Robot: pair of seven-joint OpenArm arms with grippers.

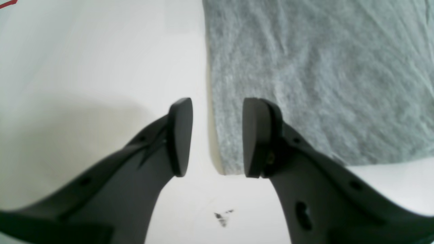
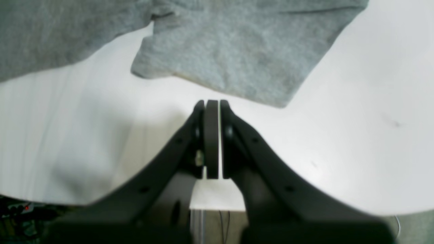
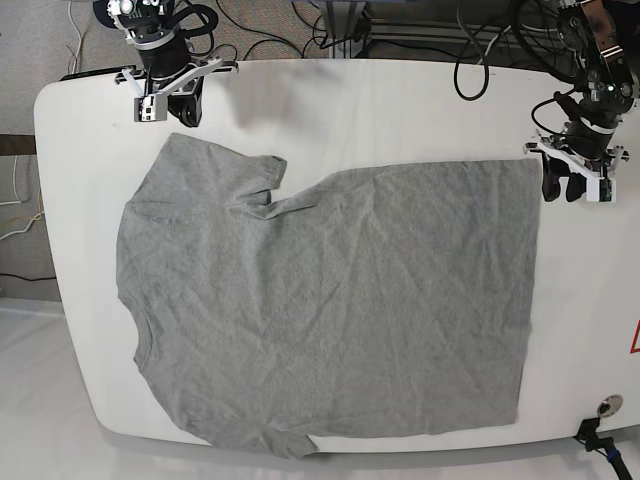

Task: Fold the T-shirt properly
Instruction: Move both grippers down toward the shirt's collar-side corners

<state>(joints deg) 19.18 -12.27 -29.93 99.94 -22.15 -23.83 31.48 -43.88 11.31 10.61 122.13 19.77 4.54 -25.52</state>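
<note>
Step in hand, approx.: wrinkled heather-grey cotton T-shirt [image 3: 330,310] lies spread on white surface [image 3: 350,110], unfolded; my left gripper [image 1: 217,137] spread astride its hem corner, right gripper [image 2: 212,139] pressed together, empty, near sleeve; next req.: pinch corner.

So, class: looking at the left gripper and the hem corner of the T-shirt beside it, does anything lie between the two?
Nothing visible does. The left gripper hangs with jaws apart directly over the T-shirt edge near its corner, with only bare white table around it.
</note>
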